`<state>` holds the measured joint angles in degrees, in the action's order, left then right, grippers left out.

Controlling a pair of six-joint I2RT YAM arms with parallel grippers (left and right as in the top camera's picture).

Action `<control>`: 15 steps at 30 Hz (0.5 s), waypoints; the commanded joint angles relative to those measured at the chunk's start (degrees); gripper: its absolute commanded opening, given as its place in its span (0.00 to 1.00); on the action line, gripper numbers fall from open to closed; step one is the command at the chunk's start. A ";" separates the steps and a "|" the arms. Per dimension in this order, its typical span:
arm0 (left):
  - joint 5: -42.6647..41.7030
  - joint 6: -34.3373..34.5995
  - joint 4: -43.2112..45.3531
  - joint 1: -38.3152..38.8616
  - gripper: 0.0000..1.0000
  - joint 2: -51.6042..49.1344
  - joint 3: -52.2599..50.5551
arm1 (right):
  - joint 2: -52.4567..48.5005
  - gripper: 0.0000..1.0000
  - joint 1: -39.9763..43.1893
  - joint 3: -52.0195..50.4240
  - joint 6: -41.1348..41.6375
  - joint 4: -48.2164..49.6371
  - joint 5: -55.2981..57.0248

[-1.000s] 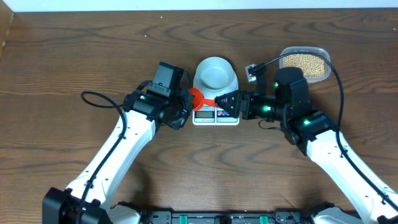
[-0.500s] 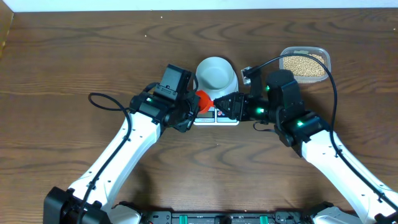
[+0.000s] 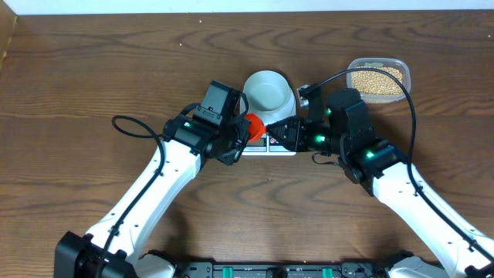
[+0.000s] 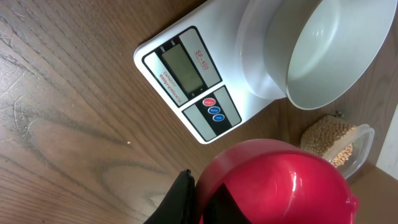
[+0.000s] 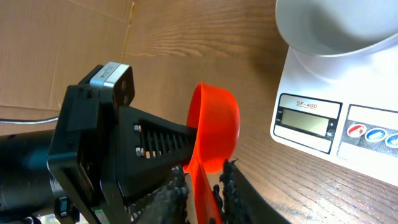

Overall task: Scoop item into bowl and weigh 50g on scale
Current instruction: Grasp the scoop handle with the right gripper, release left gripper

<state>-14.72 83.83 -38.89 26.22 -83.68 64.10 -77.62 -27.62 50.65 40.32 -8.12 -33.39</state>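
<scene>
red scoop (image 3: 252, 127), one, clamped in the left gripper (image 3: 238, 135) over the near edge of the scale (image 4: 186, 74), handle flanked closely by the narrow-set right gripper (image 5: 202, 186), contact not discernible; bowl (image 3: 269, 90) seated on scale; beans (image 3: 377, 79) kept in clear tub (image 3: 404, 73), far right.

Glossy red plastic scoop (image 4: 273, 180), smooth white scale (image 4: 214, 37), grained wooden table (image 4: 62, 124).
</scene>
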 commanded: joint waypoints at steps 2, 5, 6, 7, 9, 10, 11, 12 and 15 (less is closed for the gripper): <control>0.17 0.28 -0.02 0.13 0.07 0.09 -0.11 | -0.35 0.13 -0.24 1.18 -0.07 -0.04 0.35; 0.15 0.31 -0.02 0.13 0.07 0.09 -0.11 | -0.35 0.06 -0.24 1.18 -0.07 -0.04 0.48; 0.17 0.28 -0.02 0.13 0.08 0.09 -0.11 | -0.35 0.04 -0.24 1.18 -0.07 -0.04 0.48; 0.17 0.31 -0.02 0.13 0.08 0.09 -0.11 | -0.35 0.03 -0.24 1.18 -0.07 -0.07 0.48; 0.15 0.31 -0.02 0.13 0.13 0.09 -0.11 | -0.35 0.01 -0.24 1.18 -0.07 -0.07 0.48; 0.17 0.31 -0.02 0.13 0.17 0.09 -0.11 | -0.35 0.01 -0.24 1.18 -0.07 -0.07 0.48; 0.15 0.31 -0.02 0.13 0.23 0.09 -0.11 | -0.35 0.01 -0.24 1.18 -0.07 -0.07 0.48; 0.17 0.31 -0.02 0.13 0.28 0.09 -0.11 | -0.35 0.01 -0.24 1.18 -0.07 -0.04 0.48; 0.15 0.31 -0.02 0.13 0.45 0.09 -0.11 | -0.35 0.01 -0.24 1.18 -0.07 -0.07 0.48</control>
<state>-14.72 84.12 -38.83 26.30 -83.68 64.10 -77.62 -27.62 50.65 40.56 -8.19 -33.23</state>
